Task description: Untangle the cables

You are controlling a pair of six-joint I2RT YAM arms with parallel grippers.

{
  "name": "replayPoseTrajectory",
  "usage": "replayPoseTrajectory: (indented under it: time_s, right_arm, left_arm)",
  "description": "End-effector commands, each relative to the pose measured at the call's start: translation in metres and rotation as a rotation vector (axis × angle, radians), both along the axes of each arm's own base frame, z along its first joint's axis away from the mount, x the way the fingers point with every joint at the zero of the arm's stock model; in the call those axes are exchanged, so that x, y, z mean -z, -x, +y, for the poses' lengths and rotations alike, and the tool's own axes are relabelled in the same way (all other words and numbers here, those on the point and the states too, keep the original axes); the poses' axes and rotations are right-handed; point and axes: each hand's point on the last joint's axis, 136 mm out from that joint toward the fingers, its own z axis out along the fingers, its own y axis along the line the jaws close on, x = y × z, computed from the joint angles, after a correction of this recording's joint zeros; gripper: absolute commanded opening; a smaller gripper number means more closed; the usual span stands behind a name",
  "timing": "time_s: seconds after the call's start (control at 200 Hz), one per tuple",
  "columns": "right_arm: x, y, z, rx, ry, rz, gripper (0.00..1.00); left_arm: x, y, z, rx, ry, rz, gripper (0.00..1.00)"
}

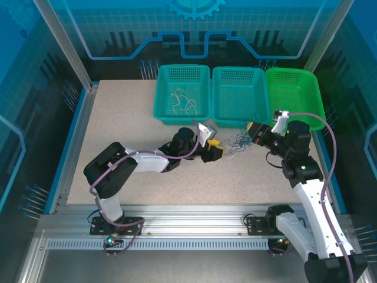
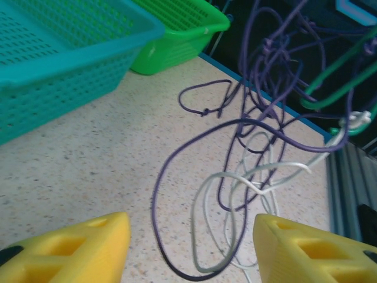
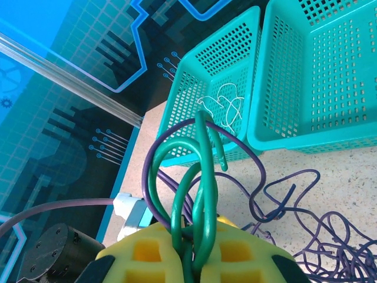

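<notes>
the cables [image 1: 237, 143] hang in a loose clump from the raised right gripper, about midway between the table's far and near edges and right of the middle, just in front of the middle teal basket [image 1: 238, 94] and between the two grippers. the left gripper [image 1: 217, 151] meets the clump from the left. in the left wrist view its yellow fingers [image 2: 82, 250] stand wide apart, well above the speckled top, and loops of purple and whitish cable [image 2: 253, 127] hang in the air in the gap between them. i cannot tell whether either finger touches a strand.

the right gripper [image 1: 254, 131] is at the right side of the clump. in its wrist view the yellow fingers [image 3: 147, 256] are pressed together on the green cables [image 3: 203, 177], which rise from the grip in upright loops with a purple strand arching around them. more purple cable [image 3: 294, 236] hangs in the air to the right. a few pale wires [image 1: 182, 100] lie in the left teal basket [image 1: 162, 88]. a green basket [image 1: 294, 97] sits at the far right corner.
</notes>
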Motion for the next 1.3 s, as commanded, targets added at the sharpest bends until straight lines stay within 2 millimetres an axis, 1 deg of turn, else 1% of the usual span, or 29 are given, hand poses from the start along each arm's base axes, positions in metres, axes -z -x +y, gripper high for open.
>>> replayPoseTrajectory:
  time_s: [0.0,0.05,0.11,0.195,0.26,0.3,0.355,0.41,0.505,0.61,0.645,0.71,0.77,0.815,0.9,1.046,1.106,1.181,1.246,1.296]
  right_arm:
    - [-0.017,0.004,0.004,-0.024,0.013,-0.044,0.00]
    - [-0.017,0.003,0.004,-0.022,0.015,-0.046,0.00]
    - [-0.016,0.003,0.004,-0.020,0.013,-0.044,0.00]
    - [-0.016,0.002,0.005,-0.025,0.006,-0.044,0.00]
    - [-0.016,0.001,0.006,-0.028,0.001,-0.041,0.00]
    - [-0.016,0.001,0.006,-0.029,-0.001,-0.040,0.00]
    - [-0.017,0.002,0.006,-0.028,-0.003,-0.041,0.00]
    - [-0.018,0.003,0.006,-0.028,-0.003,-0.044,0.00]
    - [-0.019,0.005,0.005,-0.025,0.003,-0.045,0.00]
    - [-0.021,0.007,0.005,-0.026,0.001,-0.049,0.00]
    - [-0.021,0.007,0.005,-0.025,0.001,-0.050,0.00]
    - [-0.022,0.008,0.004,-0.024,0.000,-0.052,0.00]
    - [-0.022,0.008,0.004,-0.021,0.003,-0.052,0.00]
    - [-0.020,0.007,0.004,-0.019,0.007,-0.048,0.00]
    - [-0.018,0.006,0.001,-0.006,0.013,-0.045,0.00]
    - [-0.011,0.005,-0.006,0.035,0.037,-0.025,0.00]
    - [-0.008,0.003,-0.014,0.072,0.056,-0.017,0.00]
    - [0.002,0.001,-0.032,0.156,0.092,0.013,0.00]
    - [0.016,0.000,-0.055,0.256,0.122,0.058,0.00]
    - [0.027,0.000,-0.077,0.347,0.124,0.103,0.00]
  left_arm:
    - [-0.027,-0.007,0.010,-0.068,-0.025,-0.128,0.61]
    - [-0.032,-0.004,0.013,-0.070,-0.054,-0.154,0.61]
    - [-0.036,0.004,0.010,-0.048,-0.098,-0.197,0.60]
    - [-0.038,0.017,-0.002,-0.009,-0.168,-0.265,0.58]
    - [-0.037,0.021,-0.011,-0.004,-0.201,-0.304,0.57]
    - [-0.036,0.019,-0.014,-0.015,-0.213,-0.316,0.56]
    - [-0.027,0.014,-0.018,-0.042,-0.241,-0.315,0.56]
    - [-0.024,0.008,-0.022,-0.064,-0.264,-0.325,0.54]
    - [-0.021,0.000,-0.029,-0.096,-0.277,-0.343,0.52]
    - [-0.016,-0.011,-0.033,-0.134,-0.289,-0.352,0.47]
    - [-0.014,-0.013,-0.035,-0.136,-0.294,-0.354,0.45]
    - [-0.012,-0.014,-0.037,-0.128,-0.291,-0.352,0.37]
    - [-0.014,-0.012,-0.039,-0.121,-0.272,-0.348,0.28]
    - [-0.016,-0.010,-0.039,-0.119,-0.256,-0.345,0.18]
    - [-0.022,-0.008,-0.035,-0.133,-0.223,-0.344,0.00]
    - [-0.036,-0.002,-0.024,-0.161,-0.172,-0.343,0.00]
    - [-0.043,0.000,-0.016,-0.177,-0.143,-0.333,0.00]
    - [-0.056,0.003,-0.001,-0.204,-0.080,-0.312,0.00]
    - [-0.069,0.005,0.016,-0.230,-0.012,-0.283,0.00]
    - [-0.077,0.006,0.033,-0.252,0.044,-0.253,0.00]
